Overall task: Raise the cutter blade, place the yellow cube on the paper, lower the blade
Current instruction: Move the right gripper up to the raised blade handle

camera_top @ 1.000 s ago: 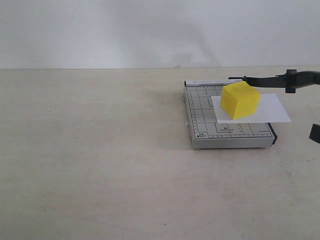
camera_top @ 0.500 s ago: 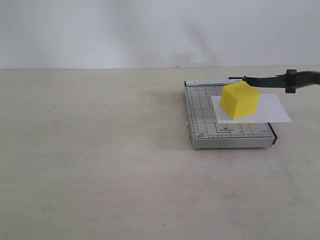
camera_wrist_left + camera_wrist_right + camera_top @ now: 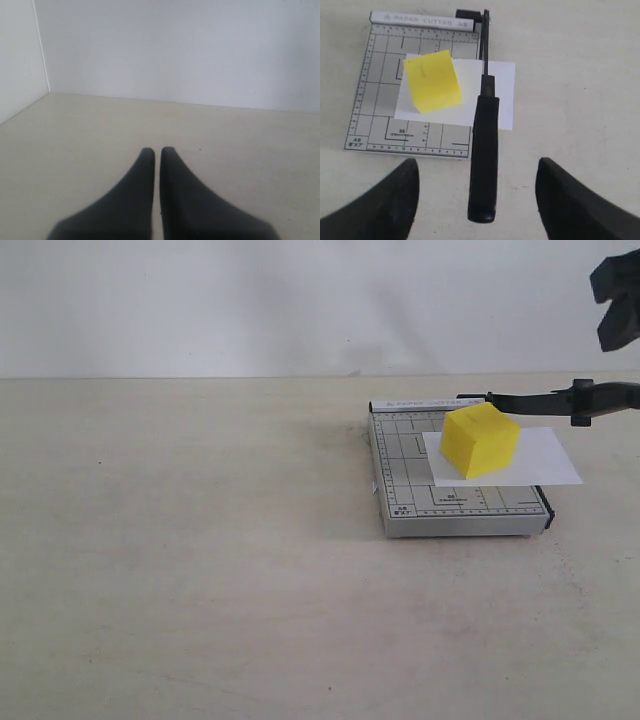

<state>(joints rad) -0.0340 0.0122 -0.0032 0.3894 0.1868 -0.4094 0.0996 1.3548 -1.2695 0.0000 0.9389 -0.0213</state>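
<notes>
The yellow cube (image 3: 480, 440) (image 3: 432, 81) rests on the white paper (image 3: 540, 462) (image 3: 495, 95), which lies on the grey gridded cutter base (image 3: 410, 475) (image 3: 380, 90) and overhangs its blade-side edge. The cutter blade (image 3: 560, 400) (image 3: 485, 150) stands raised off the base, its thick black handle hanging free. My right gripper (image 3: 618, 305) (image 3: 477, 167) is open, high above the handle; in the right wrist view its fingers (image 3: 395, 195) straddle the handle without touching it. My left gripper (image 3: 157, 150) is shut on nothing and does not appear in the exterior view.
The beige table (image 3: 200, 540) runs out to the left and front of the cutter. A white wall (image 3: 300, 300) stands behind it. In the left wrist view, only bare tabletop (image 3: 75, 135) and a wall corner appear.
The right gripper, low at the exterior view's right edge one second ago, left the view and now appears high at the top right. Cube, paper and blade have not moved.
</notes>
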